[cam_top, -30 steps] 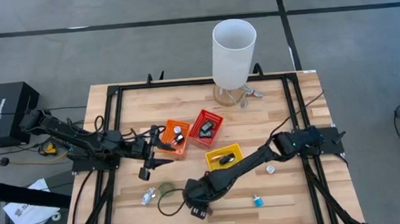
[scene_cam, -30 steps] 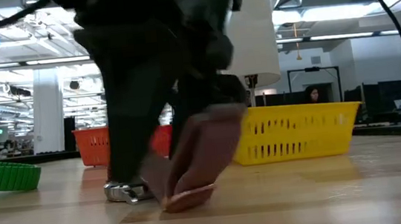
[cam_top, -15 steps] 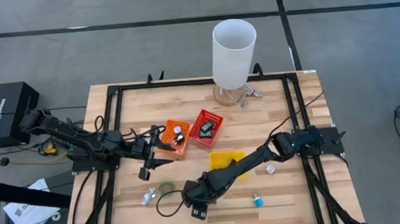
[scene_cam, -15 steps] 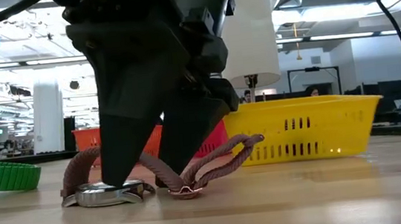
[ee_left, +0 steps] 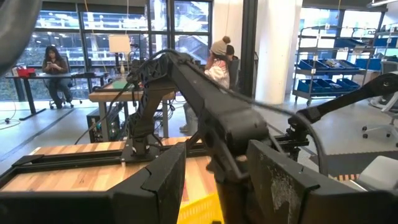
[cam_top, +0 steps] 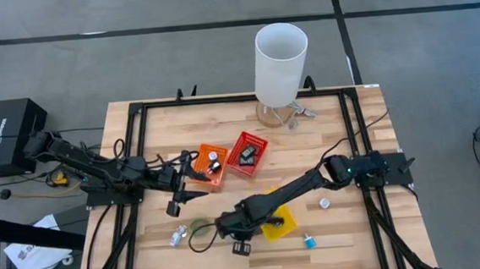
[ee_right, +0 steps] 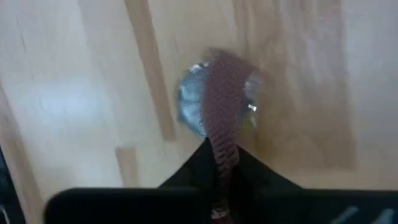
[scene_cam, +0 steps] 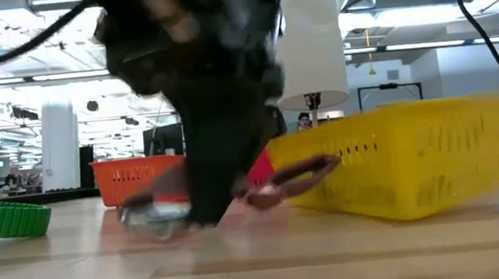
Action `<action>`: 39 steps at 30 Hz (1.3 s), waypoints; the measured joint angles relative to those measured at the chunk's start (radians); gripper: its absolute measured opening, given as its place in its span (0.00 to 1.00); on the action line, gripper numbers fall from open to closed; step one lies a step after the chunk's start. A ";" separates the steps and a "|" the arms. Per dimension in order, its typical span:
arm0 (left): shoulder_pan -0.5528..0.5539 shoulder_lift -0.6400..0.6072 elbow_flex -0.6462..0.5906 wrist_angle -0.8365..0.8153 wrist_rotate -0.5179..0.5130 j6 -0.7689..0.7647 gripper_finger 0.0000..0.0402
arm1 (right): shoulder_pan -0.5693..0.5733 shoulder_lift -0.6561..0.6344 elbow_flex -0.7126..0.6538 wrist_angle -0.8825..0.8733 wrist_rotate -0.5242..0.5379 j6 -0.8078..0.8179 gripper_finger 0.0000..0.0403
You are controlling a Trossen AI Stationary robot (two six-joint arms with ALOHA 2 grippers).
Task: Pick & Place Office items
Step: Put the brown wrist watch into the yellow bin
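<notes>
A brown braided strip (ee_right: 222,106) with a silvery round piece (ee_right: 189,106) on it is in my right gripper (ee_right: 225,180), which is shut on it near the table's front middle (cam_top: 233,234). The low view shows the strip (scene_cam: 292,172) beside my dark right gripper (scene_cam: 205,163). My left gripper (cam_top: 174,209) waits open over the table's left part, holding nothing. On the wood lie a green ring (cam_top: 200,228), a silvery clip (cam_top: 178,235), a blue block (cam_top: 309,241) and a small white piece (cam_top: 324,203). My right gripper pinches the brown strip (ee_right: 224,152) between its two fingers, close beside the silvery round piece. The fingers come steeply from above and lie along the strip. One strip end (scene_cam: 313,165) sticks out level above the table; whether the round piece (scene_cam: 155,214) rests on the wood, I cannot tell.
The yellow basket (cam_top: 280,223) sits askew under my right arm, near the front. The orange basket (cam_top: 208,164) and red basket (cam_top: 247,153) stand mid-table with items inside. A tall white cylinder (cam_top: 281,64) stands at the far edge. Black rails frame the table.
My right gripper has shut on the brown strip and rolled its wrist. The strip, which lay in loops on the wood, is now drawn up with one end raised. My right arm has swept the yellow basket toward the near edge and turned it.
</notes>
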 joint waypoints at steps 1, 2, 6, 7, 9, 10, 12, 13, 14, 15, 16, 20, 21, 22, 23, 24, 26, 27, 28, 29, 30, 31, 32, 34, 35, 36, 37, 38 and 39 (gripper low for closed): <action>0.000 0.000 0.000 0.000 0.000 0.000 0.41 | 0.000 -0.003 0.014 -0.011 0.000 -0.019 0.02; 0.000 0.000 0.000 0.000 0.000 0.000 0.41 | 0.002 -0.010 0.034 -0.024 0.002 -0.030 0.02; 0.000 0.000 0.000 -0.002 0.000 0.000 0.41 | 0.001 -0.053 0.111 -0.143 0.020 -0.063 0.04; 0.000 0.000 0.000 -0.001 0.000 0.000 0.41 | 0.002 -0.065 0.124 -0.190 0.036 -0.066 0.04; 0.000 0.000 0.000 -0.006 0.000 0.000 0.41 | 0.002 -0.084 0.143 -0.262 0.062 -0.080 0.02; 0.000 0.000 0.000 -0.012 0.000 0.000 0.41 | 0.001 -0.097 0.146 -0.267 0.070 -0.086 0.01; 0.000 0.000 0.000 -0.012 0.000 0.000 0.41 | 0.001 -0.132 0.146 -0.321 0.100 -0.084 0.02; 0.000 0.000 0.000 -0.015 0.000 0.000 0.41 | 0.001 -0.152 0.146 -0.326 0.113 -0.084 0.02; 0.000 0.000 0.000 -0.020 0.000 0.000 0.41 | 0.002 -0.168 0.149 -0.342 0.132 -0.084 0.02; 0.000 0.000 0.000 -0.019 0.000 0.000 0.41 | 0.004 -0.184 0.150 -0.374 0.157 -0.080 0.02; 0.000 0.000 0.000 -0.018 0.000 0.000 0.41 | 0.008 -0.195 0.149 -0.413 0.187 -0.073 0.02; 0.000 0.000 0.000 -0.019 0.000 0.000 0.41 | 0.021 -0.231 0.147 -0.555 0.296 -0.027 0.01; 0.000 0.000 0.000 -0.020 0.000 0.000 0.41 | 0.025 -0.242 0.147 -0.575 0.317 -0.009 0.01; 0.000 0.000 0.000 -0.020 0.000 0.000 0.41 | 0.030 -0.254 0.148 -0.601 0.334 0.012 0.02; 0.000 0.000 0.000 -0.019 0.000 0.000 0.41 | 0.036 -0.260 0.148 -0.634 0.353 0.032 0.02; 0.000 0.000 0.000 -0.019 0.000 0.000 0.41 | 0.041 -0.264 0.148 -0.655 0.372 0.049 0.02; 0.000 0.000 0.000 -0.020 0.000 0.000 0.41 | 0.053 -0.266 0.148 -0.674 0.394 0.072 0.01; 0.000 0.000 0.000 -0.019 0.000 0.000 0.41 | 0.059 -0.266 0.147 -0.690 0.396 0.075 0.01; 0.000 0.000 0.000 -0.018 0.000 0.000 0.41 | 0.066 -0.267 0.145 -0.692 0.397 0.076 0.01; 0.000 0.000 0.000 -0.020 0.000 0.000 0.41 | 0.071 -0.269 0.139 -0.682 0.396 0.073 0.01; 0.000 0.000 0.000 -0.019 0.000 0.000 0.41 | 0.078 -0.270 0.128 -0.674 0.396 0.064 0.01; 0.000 0.000 0.000 -0.018 0.000 0.000 0.41 | 0.084 -0.270 0.116 -0.673 0.395 0.053 0.01; 0.000 0.000 0.000 -0.019 0.000 0.000 0.41 | 0.089 -0.269 0.101 -0.674 0.392 0.043 0.01; 0.000 0.000 0.000 -0.019 0.000 0.000 0.41 | 0.095 -0.268 0.079 -0.677 0.374 0.026 0.01; 0.000 0.000 0.000 -0.018 0.000 0.000 0.41 | 0.099 -0.268 0.071 -0.678 0.366 0.017 0.01; 0.000 0.000 0.000 -0.019 0.000 0.000 0.41 | 0.103 -0.268 0.064 -0.673 0.363 0.004 0.01; 0.000 0.000 0.000 -0.019 0.000 0.000 0.41 | 0.107 -0.268 0.056 -0.666 0.363 -0.013 0.01; 0.000 0.000 0.000 -0.018 0.000 0.000 0.41 | 0.111 -0.268 0.046 -0.661 0.363 -0.030 0.01; 0.000 0.000 0.000 -0.019 0.000 0.000 0.41 | 0.115 -0.268 0.034 -0.650 0.362 -0.043 0.01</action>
